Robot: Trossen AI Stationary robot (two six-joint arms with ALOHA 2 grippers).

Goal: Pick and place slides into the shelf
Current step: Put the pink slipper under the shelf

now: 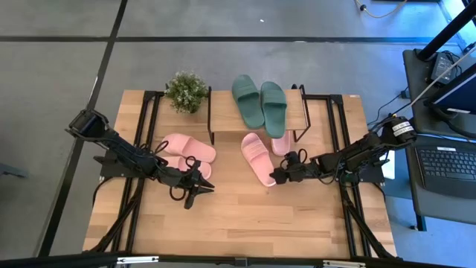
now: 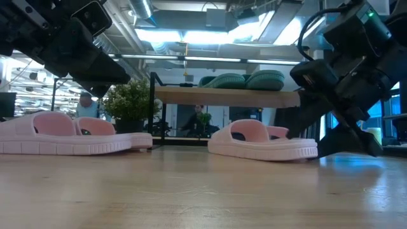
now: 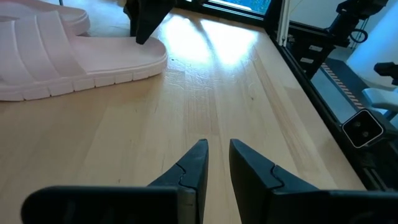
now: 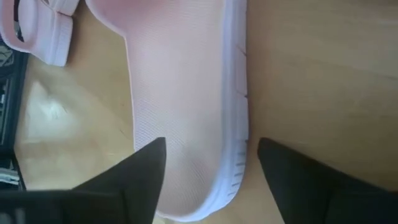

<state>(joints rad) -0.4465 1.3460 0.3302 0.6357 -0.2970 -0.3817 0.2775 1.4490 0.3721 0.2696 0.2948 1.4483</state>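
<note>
Here, the right gripper (image 1: 277, 176) sits low over the light wooden table (image 1: 245, 223), its 2 dark fingers (image 4: 134, 171) spread wide on either side of the heel end of 1 light pink soft slide sandal (image 1: 256, 158). In the right wrist view that sandal's heel lies between the fingers, with a gap showing on the right side only, so nothing is pinched. This sandal lies flat on the table just in front of the small low shelf with a light wooden top board and thin black legs (image 1: 223, 112). A second light pink slide (image 1: 282, 143) lies just beside it, partly under the shelf's front edge.

On top of the shelf rests the dark green pair of slides (image 1: 260, 103), side by side. A small green potted plant (image 1: 186, 91) stands at the shelf's left end.

The other light pink pair (image 1: 186, 151) lies on the table's left half, the 2 sandals touching. The left gripper (image 1: 195, 189) hangs just beside that pair, over bare wood; its fingers (image 3: 194, 167) are nearly pressed together with a narrow gap, holding nothing.

In the low view, a person shows dimly in the room beyond the shelf.
</note>
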